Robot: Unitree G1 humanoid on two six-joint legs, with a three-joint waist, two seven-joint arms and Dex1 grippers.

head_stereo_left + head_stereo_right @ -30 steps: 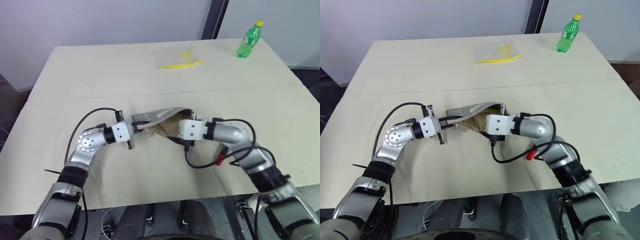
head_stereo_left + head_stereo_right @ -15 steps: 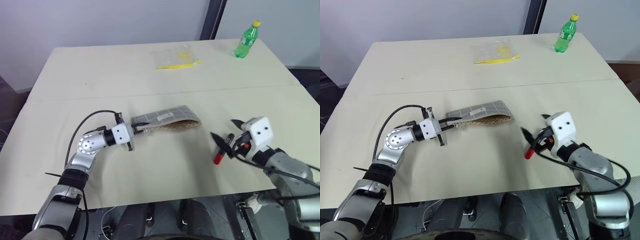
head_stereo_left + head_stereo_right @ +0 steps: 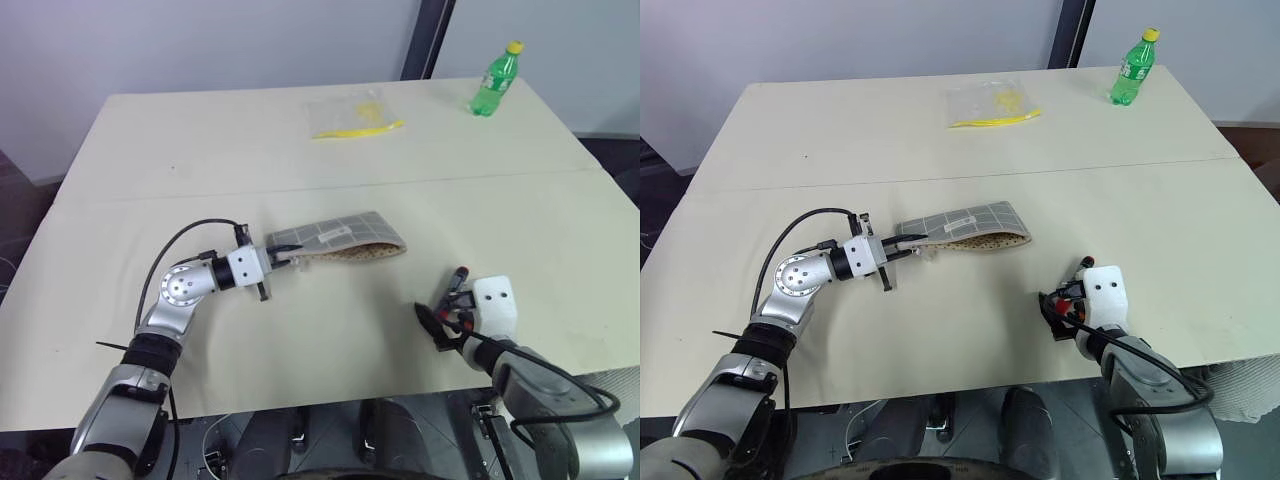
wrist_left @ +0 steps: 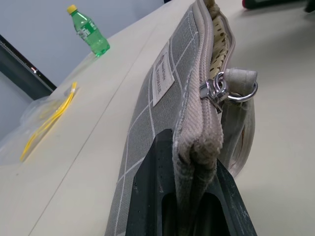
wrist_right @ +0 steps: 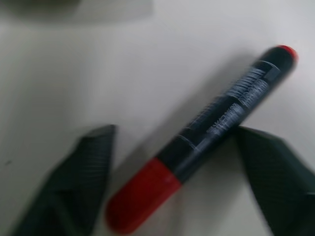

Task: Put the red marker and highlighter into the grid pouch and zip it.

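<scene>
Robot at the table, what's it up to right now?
The left pincer is shut on the near end of the grid pouch, holding it with its mouth unzipped. The right pincer is open around the red marker, which lies on the table, not yet gripped.

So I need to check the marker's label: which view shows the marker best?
The right wrist view: the marker lies large between the right hand's open fingers, print and red cap visible. Both eye views show it small, mostly hidden by that hand.
</scene>
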